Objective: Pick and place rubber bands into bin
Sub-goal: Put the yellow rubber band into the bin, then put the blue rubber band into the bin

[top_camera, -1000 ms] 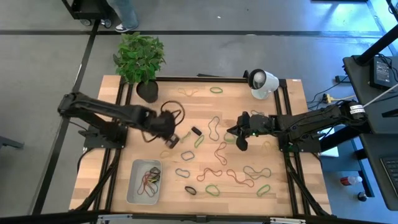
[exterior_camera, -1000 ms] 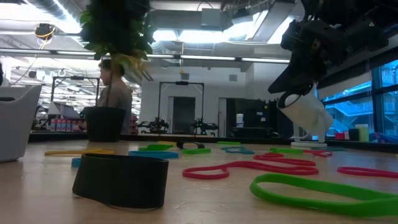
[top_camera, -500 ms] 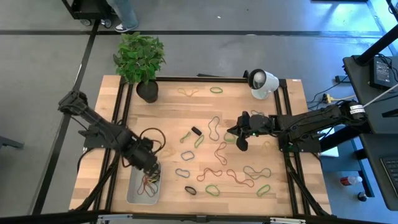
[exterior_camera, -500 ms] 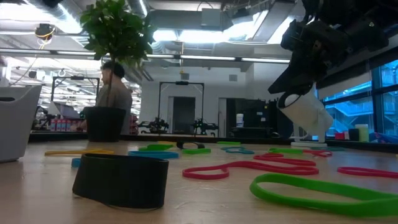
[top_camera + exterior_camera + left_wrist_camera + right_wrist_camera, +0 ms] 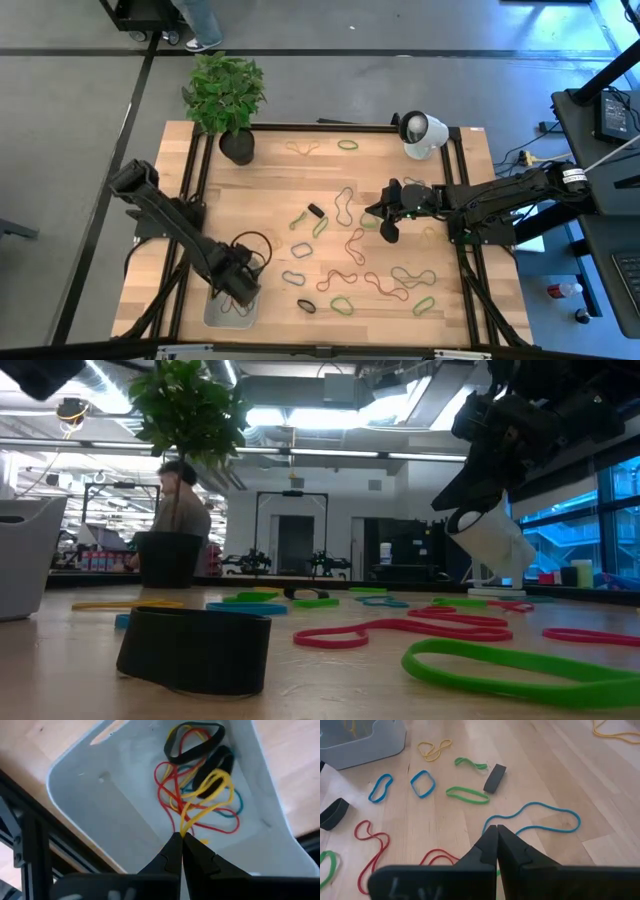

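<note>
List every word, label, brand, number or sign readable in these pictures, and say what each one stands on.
None can be read.
Pale marks on the dark bar at the left gripper: too blurred to read.
Pale marks on the dark bar at the right gripper: too blurred to read.
The bin, rubber bands and table: no text.

You had two arms at the table, one bin (image 5: 216, 303), one potted plant (image 5: 226, 95) and one white lamp-like object (image 5: 421, 134). Loose rubber bands (image 5: 345, 207) numbered roughly twenty; the tangled ones in the bin couldn't be counted.
</note>
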Motion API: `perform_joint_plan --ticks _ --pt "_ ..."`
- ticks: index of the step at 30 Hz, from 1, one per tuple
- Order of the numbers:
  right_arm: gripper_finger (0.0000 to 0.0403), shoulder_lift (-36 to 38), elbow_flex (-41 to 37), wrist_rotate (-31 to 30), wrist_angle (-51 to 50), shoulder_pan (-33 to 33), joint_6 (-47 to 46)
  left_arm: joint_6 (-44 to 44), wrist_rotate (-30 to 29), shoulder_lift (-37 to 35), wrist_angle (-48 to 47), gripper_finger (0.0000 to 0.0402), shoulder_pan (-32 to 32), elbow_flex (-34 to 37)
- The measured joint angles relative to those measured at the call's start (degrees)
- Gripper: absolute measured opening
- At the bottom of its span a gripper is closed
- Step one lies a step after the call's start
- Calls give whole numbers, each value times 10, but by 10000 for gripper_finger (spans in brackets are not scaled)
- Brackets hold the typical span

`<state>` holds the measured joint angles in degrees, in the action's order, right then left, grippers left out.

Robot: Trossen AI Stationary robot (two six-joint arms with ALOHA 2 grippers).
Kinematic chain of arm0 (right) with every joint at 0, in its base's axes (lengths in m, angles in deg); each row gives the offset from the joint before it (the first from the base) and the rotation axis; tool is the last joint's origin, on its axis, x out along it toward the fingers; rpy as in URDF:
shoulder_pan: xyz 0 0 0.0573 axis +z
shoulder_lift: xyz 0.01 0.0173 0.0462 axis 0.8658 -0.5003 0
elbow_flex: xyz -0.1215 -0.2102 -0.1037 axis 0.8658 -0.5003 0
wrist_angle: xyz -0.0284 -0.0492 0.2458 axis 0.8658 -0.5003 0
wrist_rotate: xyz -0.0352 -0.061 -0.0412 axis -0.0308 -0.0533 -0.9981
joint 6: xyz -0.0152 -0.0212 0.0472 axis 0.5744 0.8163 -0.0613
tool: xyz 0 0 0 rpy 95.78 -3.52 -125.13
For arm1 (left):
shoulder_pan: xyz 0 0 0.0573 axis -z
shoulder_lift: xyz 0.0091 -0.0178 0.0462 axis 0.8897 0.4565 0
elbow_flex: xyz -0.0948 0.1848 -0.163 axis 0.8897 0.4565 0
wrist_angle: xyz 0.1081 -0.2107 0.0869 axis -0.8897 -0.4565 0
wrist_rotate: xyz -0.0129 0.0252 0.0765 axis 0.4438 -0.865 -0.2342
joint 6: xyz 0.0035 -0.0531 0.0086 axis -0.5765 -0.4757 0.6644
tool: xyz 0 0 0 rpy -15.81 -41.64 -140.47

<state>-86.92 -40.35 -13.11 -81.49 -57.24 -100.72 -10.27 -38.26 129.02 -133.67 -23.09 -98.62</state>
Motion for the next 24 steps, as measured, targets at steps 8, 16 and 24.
perform_joint_plan --ticks 8,16,24 --pt "7 0 0 0 0 0 0 0 3 38 26 12 -3 0" --pt "7 0 0 0 0 0 -1 -6 3 36 26 99 -4 0" --pt "7 0 0 0 0 0 -2 -2 66 35 26 160 -15 0"
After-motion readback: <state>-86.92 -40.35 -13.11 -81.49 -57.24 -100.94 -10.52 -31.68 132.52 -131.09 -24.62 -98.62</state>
